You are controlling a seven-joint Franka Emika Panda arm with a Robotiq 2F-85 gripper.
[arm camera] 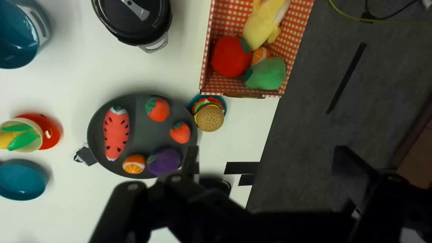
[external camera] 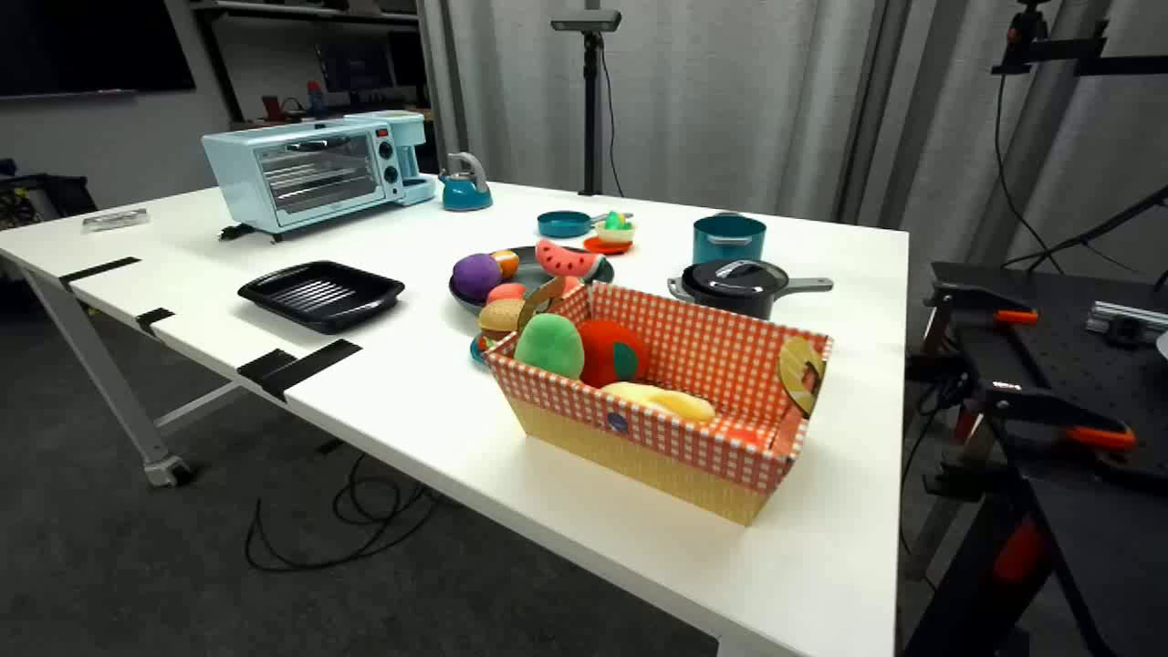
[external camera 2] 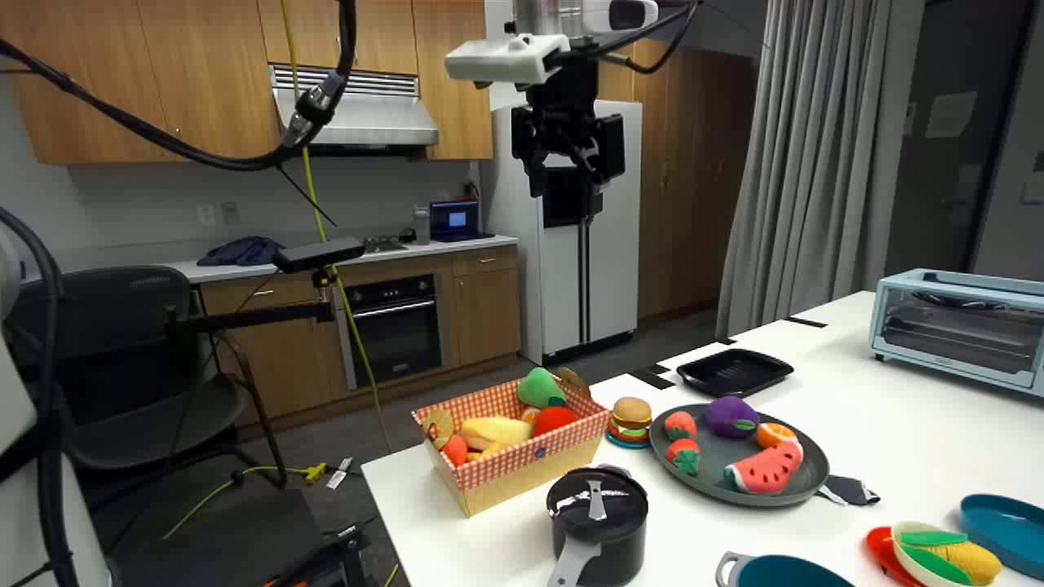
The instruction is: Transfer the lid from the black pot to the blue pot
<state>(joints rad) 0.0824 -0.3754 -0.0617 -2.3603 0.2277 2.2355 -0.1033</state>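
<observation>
Black in finish, the gripper is seen in an exterior view, suspended well above the white table and pointed downward, with a clear gap between its fingers. The lid is seated on the black pot. The blue pot is cut off by the lower border. A checked basket, loaded with toy produce, is positioned just beside the black pot.

In the wrist view, the fingers are spread wide; table, tape and floor are visible between them, and the gripper is unloaded. The black pot and the blue pot are set near each other, well apart from the gripper. A dark round pan bearing toy fruit is shown between the black pot and the gripper, and a toy burger is placed between pan and basket.

In an exterior view, a black tray, a toaster oven and a kettle are located well apart from the black pot. There, part of the black pot is hidden by the basket.
</observation>
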